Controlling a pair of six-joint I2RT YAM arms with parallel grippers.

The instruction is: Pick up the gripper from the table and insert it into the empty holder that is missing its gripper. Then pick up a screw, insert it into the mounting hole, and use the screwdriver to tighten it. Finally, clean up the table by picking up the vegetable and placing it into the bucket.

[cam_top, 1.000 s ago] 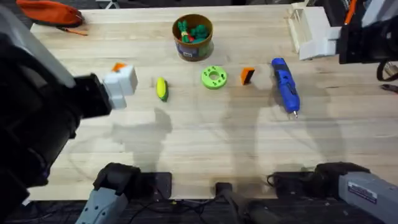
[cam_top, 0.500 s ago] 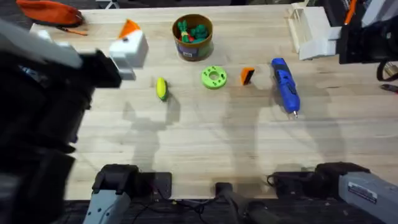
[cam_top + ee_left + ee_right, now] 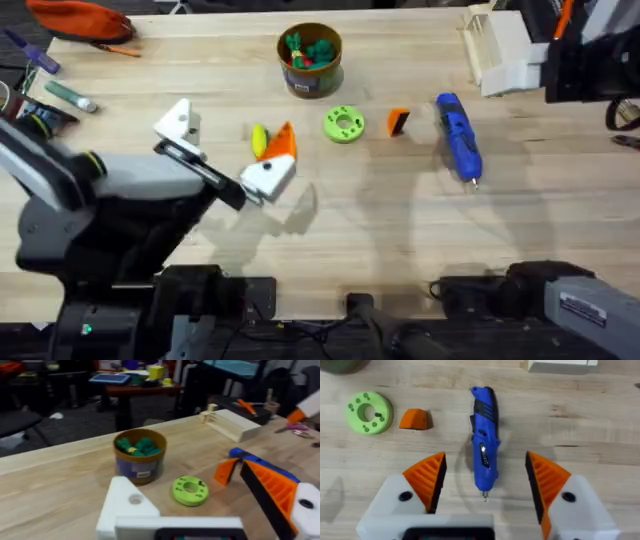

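Nothing done yet: orange fingertip [image 3: 398,121] lies loose on the table [image 3: 400,230] between the green disc [image 3: 344,124] and the blue screwdriver [image 3: 459,137]. Corn cob [image 3: 259,141] is not in the bucket [image 3: 310,60]. Left end effector [image 3: 225,152] is spread, reaching mid-table beside the corn, one holder [image 3: 178,124] bare. Right end effector [image 3: 485,480] is spread, hovering over the screwdriver.

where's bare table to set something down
Free: the wide wood strip nearer the arm bases than the blue pen-shaped screwdriver and green holed disc. Crowded: the row from yellow toy corn past the loose orange fingertip.
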